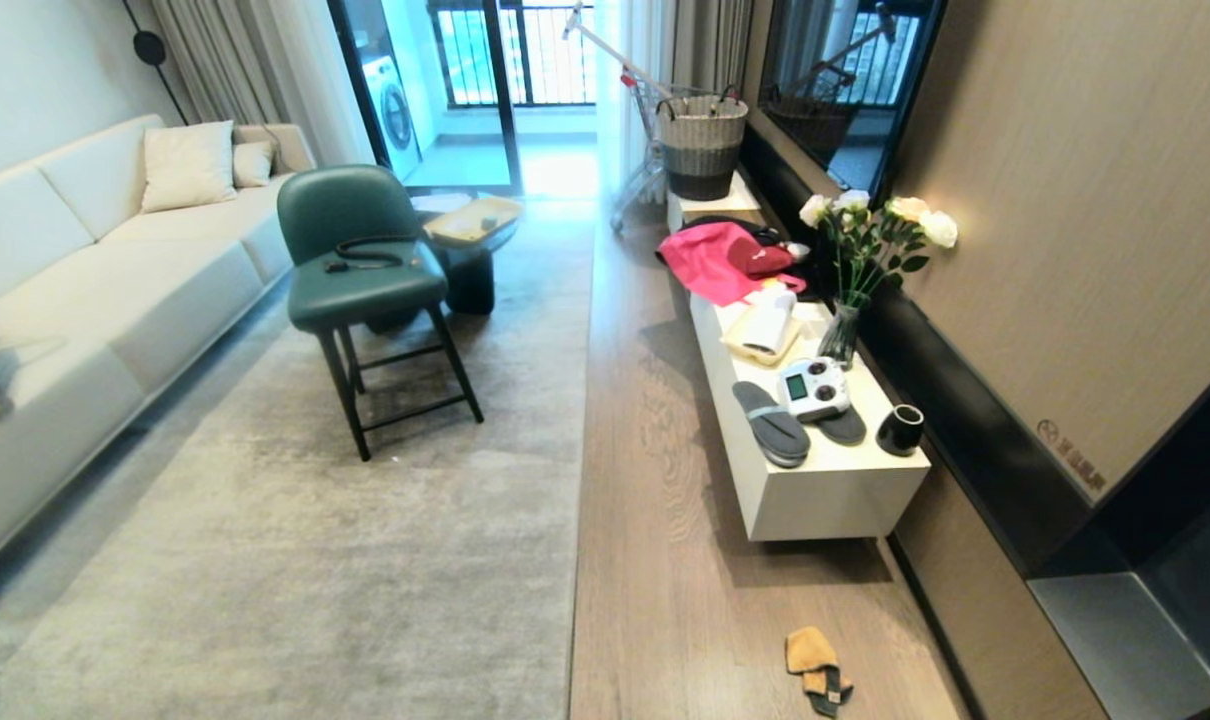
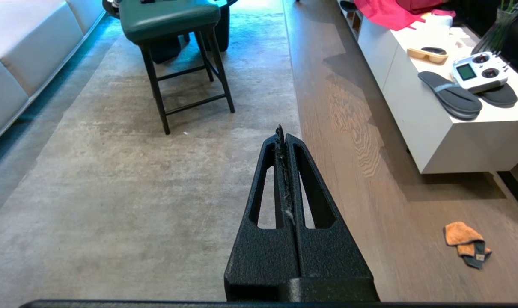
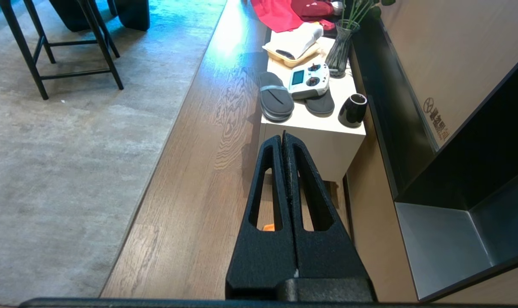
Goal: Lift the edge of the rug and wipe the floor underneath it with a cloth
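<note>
Above the rug's right side, your left gripper (image 2: pixel 283 133) hangs with fingers pressed together, holding nothing; your right gripper (image 3: pixel 283 137) is likewise closed and empty over the floor (image 1: pixel 655 520). Nearby, the cloth (image 1: pixel 816 668) lies crumpled on the planks, right of the rug edge (image 1: pixel 577 520), near the white cabinet (image 1: pixel 825 495).

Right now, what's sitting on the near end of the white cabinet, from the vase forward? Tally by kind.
Vase of flowers: 1
Tray with white roll: 1
Remote controller: 1
Grey slippers: 2
Black cup: 1
Total: 6
The cloth is not on the cabinet; it lies on the floor.
</note>
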